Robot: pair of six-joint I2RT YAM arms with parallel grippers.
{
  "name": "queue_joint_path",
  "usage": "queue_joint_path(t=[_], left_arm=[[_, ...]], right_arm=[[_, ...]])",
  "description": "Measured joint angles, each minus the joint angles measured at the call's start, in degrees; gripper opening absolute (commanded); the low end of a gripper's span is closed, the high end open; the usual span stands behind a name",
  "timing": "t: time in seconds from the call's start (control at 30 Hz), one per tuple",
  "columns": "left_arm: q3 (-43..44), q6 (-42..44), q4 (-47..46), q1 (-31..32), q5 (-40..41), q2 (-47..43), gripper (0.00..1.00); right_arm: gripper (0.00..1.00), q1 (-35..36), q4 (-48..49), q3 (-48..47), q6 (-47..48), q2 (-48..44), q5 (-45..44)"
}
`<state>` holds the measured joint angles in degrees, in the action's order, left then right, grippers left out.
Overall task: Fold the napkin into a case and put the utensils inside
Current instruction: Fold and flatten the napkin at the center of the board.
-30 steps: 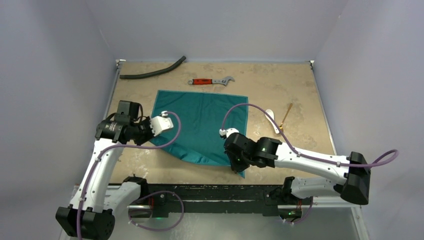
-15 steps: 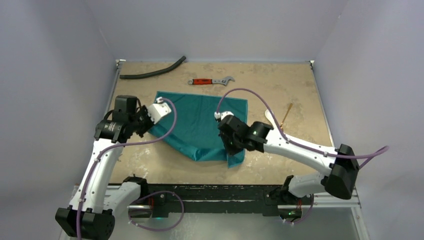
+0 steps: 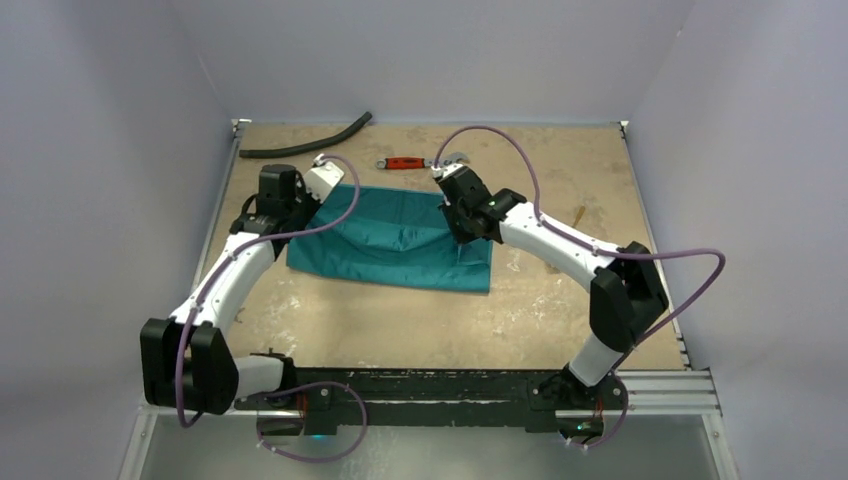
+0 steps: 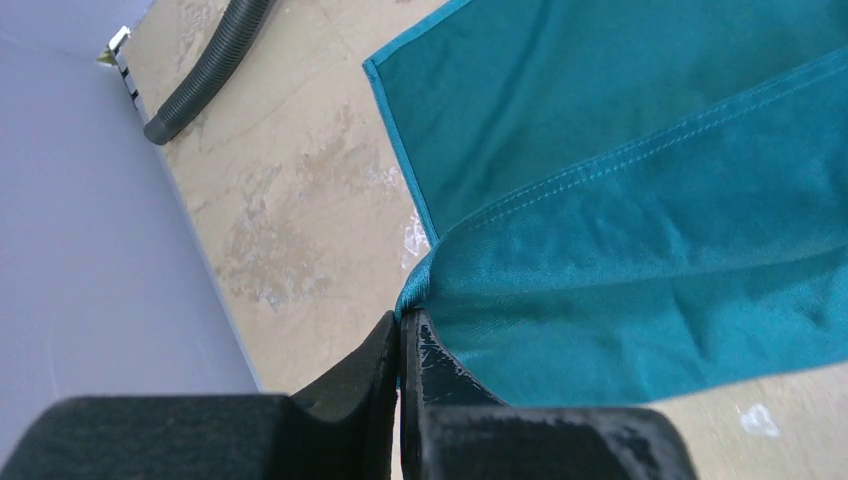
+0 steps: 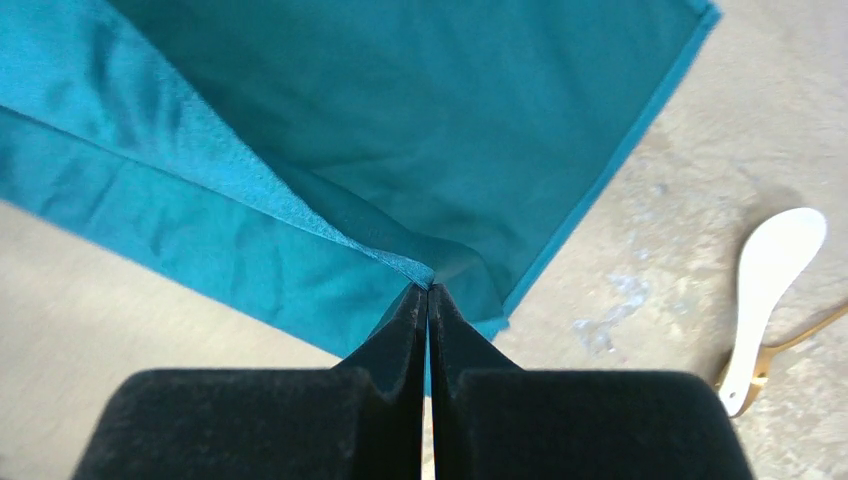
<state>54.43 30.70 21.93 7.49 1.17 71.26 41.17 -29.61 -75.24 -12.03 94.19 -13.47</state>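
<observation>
The teal napkin (image 3: 390,245) lies doubled over on the table, its near half lifted and carried back over the far half. My left gripper (image 3: 306,208) is shut on the napkin's left corner (image 4: 425,275), well above the lower layer. My right gripper (image 3: 470,232) is shut on the right corner (image 5: 415,268). The loose fold sags between them. To the right of the cloth lie the utensils, a white spoon (image 5: 770,290) and under it a gold-coloured metal utensil (image 5: 800,335). In the top view only the gold-coloured tip (image 3: 580,212) shows beside my right arm.
A black hose (image 3: 305,140) lies at the far left of the table. A red-handled wrench (image 3: 405,162) rests just beyond the napkin's far edge. Grey walls close in the table on three sides.
Both grippers have carried the napkin's near corners away from the bases toward the far edge, folding the cloth in half. Both arms now reach far out.
</observation>
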Motion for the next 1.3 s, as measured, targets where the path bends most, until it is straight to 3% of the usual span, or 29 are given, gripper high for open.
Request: queue_joint_path(t=[0.43, 0.57, 0.67, 0.83, 1.1, 1.3], left_arm=[[-1.5, -3.1, -18.6, -0.6, 5.3, 14.5, 0.0], [-1.5, -3.7, -20.9, -0.7, 5.8, 19.1, 0.0], [-1.5, -4.3, -22.8, -0.7, 6.1, 20.8, 0.0], [-0.3, -5.2, -25.1, -0.7, 6.6, 23.5, 0.0], [2.1, -6.6, -26.6, -0.7, 7.6, 27.7, 0.0], [2.5, -7.7, -26.6, -0.7, 7.6, 28.5, 0.0]], right_arm=[[0.0, -7.1, 5.0, -5.9, 3.6, 11.7, -0.4], [0.1, -7.9, 6.5, -7.4, 3.8, 15.3, 0.2], [0.25, -8.5, 7.1, -8.8, 4.1, 17.2, 1.0], [0.6, -9.9, 8.0, -12.7, 5.2, 19.1, 1.2], [0.72, -12.0, 10.0, -15.4, 5.3, 19.7, -0.8], [0.77, -11.6, 14.7, 0.1, 5.0, 7.1, 1.2]])
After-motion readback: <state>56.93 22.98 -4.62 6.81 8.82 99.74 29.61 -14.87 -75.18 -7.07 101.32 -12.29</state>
